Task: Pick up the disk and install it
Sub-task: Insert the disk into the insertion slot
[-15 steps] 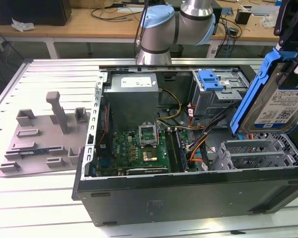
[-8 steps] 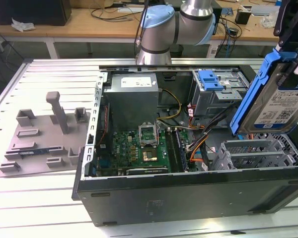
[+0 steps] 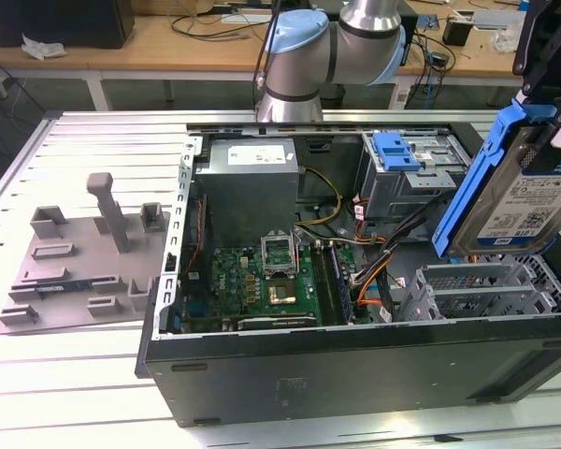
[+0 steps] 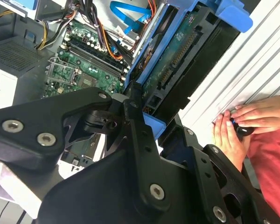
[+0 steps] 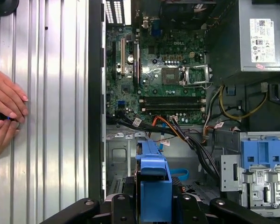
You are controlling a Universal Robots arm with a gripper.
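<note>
**Holding the disk over the open case**

Gripping the disk (image 3: 524,210) with the tool (image 3: 545,84). Clamped on the top of its blue frame, holding tight. Lifted up in the air at the exterior view's right, standing on its edge and tipped a little, with the white and blue label facing out. Hanging over the open case (image 3: 355,374), above the grey slots at that end.

In the second wrist view, looking along the tool at the dark underside of the disk (image 4: 177,56), with black fingers (image 4: 137,130) pressed on both sides of the blue frame. In the first wrist view, looking straight down on the thin blue edge of the disk (image 5: 153,182), right above the inside of the case.

Down inside the case: a green board (image 3: 262,276), a grey power box (image 3: 248,182), lots of wires (image 3: 374,269), and a metal cage (image 3: 402,173) with a blue tab. Cage at the far side, to the exterior view's left of the disk, apart from it.

Behind the case: the arm (image 3: 327,42), grey with a blue cap.

On the table (image 3: 75,393), at the exterior view's left of the case: a grey tray (image 3: 84,257) with pegs and blocks on it.

In both wrist views, beside the case: a person's two hands (image 5: 7,98), resting on the table and closed round a small dark thing.
</note>
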